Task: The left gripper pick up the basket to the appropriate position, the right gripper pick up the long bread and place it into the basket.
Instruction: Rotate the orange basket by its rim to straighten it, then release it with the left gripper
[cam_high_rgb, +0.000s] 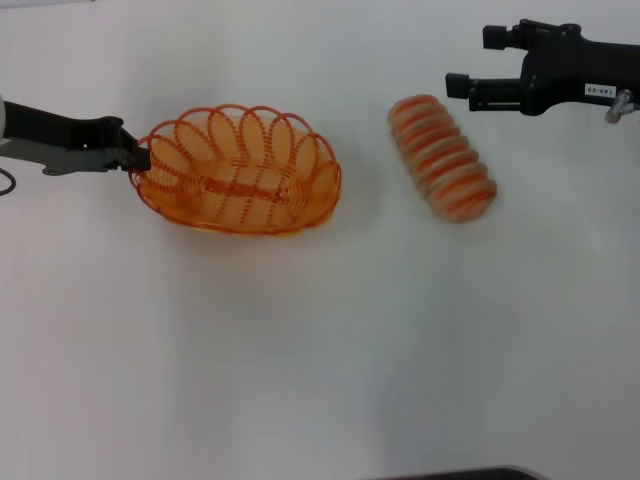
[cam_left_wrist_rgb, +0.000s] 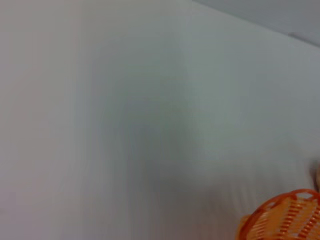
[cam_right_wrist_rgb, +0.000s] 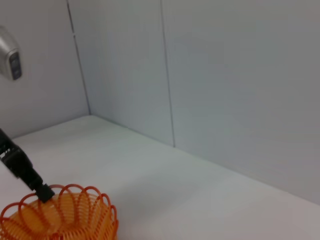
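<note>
The orange wire basket (cam_high_rgb: 240, 172) sits left of the table's middle. My left gripper (cam_high_rgb: 138, 157) is at its left end, shut on the scalloped rim. The right wrist view shows the same grip (cam_right_wrist_rgb: 44, 192) on the basket (cam_right_wrist_rgb: 75, 220), and a bit of the rim shows in the left wrist view (cam_left_wrist_rgb: 285, 217). The long bread (cam_high_rgb: 443, 157), pale tan with orange ridges, lies at an angle to the right of the basket, apart from it. My right gripper (cam_high_rgb: 470, 60) is open and empty, just beyond and to the right of the bread's far end.
The white table (cam_high_rgb: 320, 340) is bare around the basket and the bread. A dark edge (cam_high_rgb: 460, 473) shows at the table's front. Grey wall panels (cam_right_wrist_rgb: 225, 85) stand behind the table.
</note>
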